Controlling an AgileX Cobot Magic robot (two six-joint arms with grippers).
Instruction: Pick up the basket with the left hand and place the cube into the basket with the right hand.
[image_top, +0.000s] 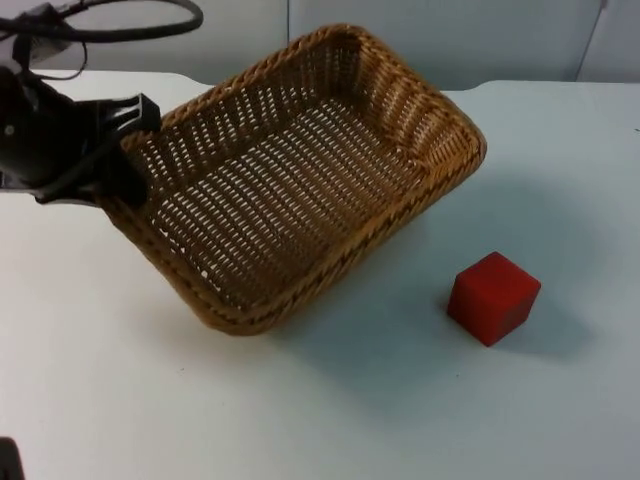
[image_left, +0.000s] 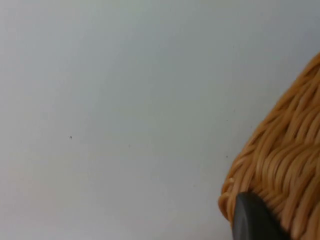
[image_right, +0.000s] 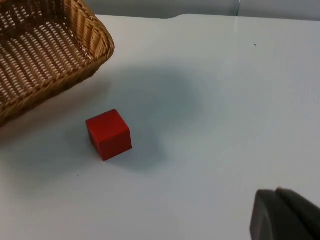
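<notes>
The wicker basket (image_top: 300, 180) is gripped at its left rim by the left gripper (image_top: 125, 150), whose fingers are closed on the weave, and it is held tilted above the white table (image_top: 330, 420), with a shadow cast beneath it. The red cube (image_top: 493, 297) is seen resting on the table, right of the basket and apart from it. The right gripper (image_right: 285, 217) is held above the table near the cube; its finger spacing cannot be told.

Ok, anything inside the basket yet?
Nothing: the basket, held tilted by the left pincer, shows only bare weave. The red cube sits outside on the table.
</notes>
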